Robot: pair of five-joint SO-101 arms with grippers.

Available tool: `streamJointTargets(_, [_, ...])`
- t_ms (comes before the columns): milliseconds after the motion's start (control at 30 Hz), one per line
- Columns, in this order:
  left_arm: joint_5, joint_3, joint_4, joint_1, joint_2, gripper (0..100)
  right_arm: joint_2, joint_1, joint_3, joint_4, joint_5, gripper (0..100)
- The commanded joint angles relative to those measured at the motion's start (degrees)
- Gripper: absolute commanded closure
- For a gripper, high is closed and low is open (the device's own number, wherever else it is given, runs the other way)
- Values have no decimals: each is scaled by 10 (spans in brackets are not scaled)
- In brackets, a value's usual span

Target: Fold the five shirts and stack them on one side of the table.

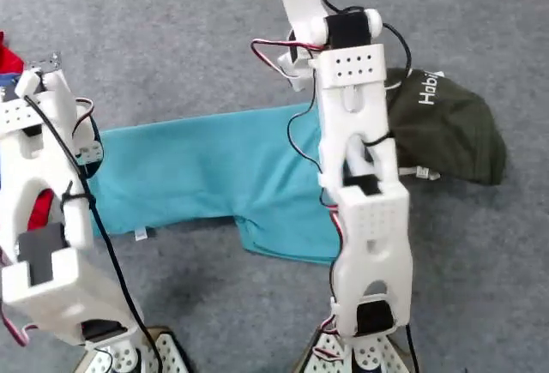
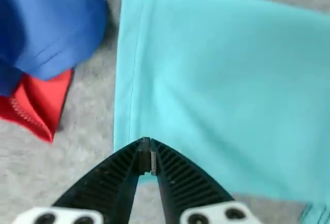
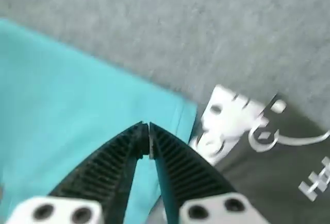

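- Across the middle of the grey surface (image 1: 171, 39) in the high view, the teal shirt (image 1: 206, 167) lies spread flat between the two arms. One end is by the left arm and the other runs under the right arm towards the dark shirt (image 1: 446, 133), which sits bunched just beside it. A scrap of the red shirt (image 1: 7, 57) shows at the left edge.
- From the left wrist view, the left gripper (image 2: 146, 157) has its fingers together, with the tips meeting over a corner of the teal shirt's hem. I cannot tell whether any cloth is nipped between them. The blue shirt (image 2: 46, 23) lies over the red shirt near that hem, with a strip of surface between.
- From the right wrist view, the right gripper (image 3: 145, 136) is likewise closed. Its tips are over the teal cloth, close to the edge that borders the dark shirt. Here too I cannot make out a pinched fold.
- Handling, as a judgement: the teal shirt looks thin, light and limp, so it will probably drape and drag rather than hold its shape.
- The best hold is likely a stitched hem or corner, where doubled fabric gives the tips something to bite. If each gripper takes one end of the same edge, the fold should carry over evenly.
- A pinch in mid-panel would likely gather a wrinkle, and a grip close to the dark shirt could catch that one too.
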Motion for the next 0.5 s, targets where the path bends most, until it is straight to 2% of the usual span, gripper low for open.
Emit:
streamJointTargets(0, [-55, 35, 14, 26, -104, 971, -81, -4, 150, 3, 5, 984])
streamJointTargets(133, [-83, 166, -11, 28, -174, 971, -119, -8, 260, 3, 18, 984])
streamJointTargets(300, [-84, 308, -114, 9, -173, 971, -204, -35, 388, 3, 100, 984])
streamJointTargets(467, [-98, 340, -165, -47, -174, 971, -348, -91, 598, -4, 217, 983])
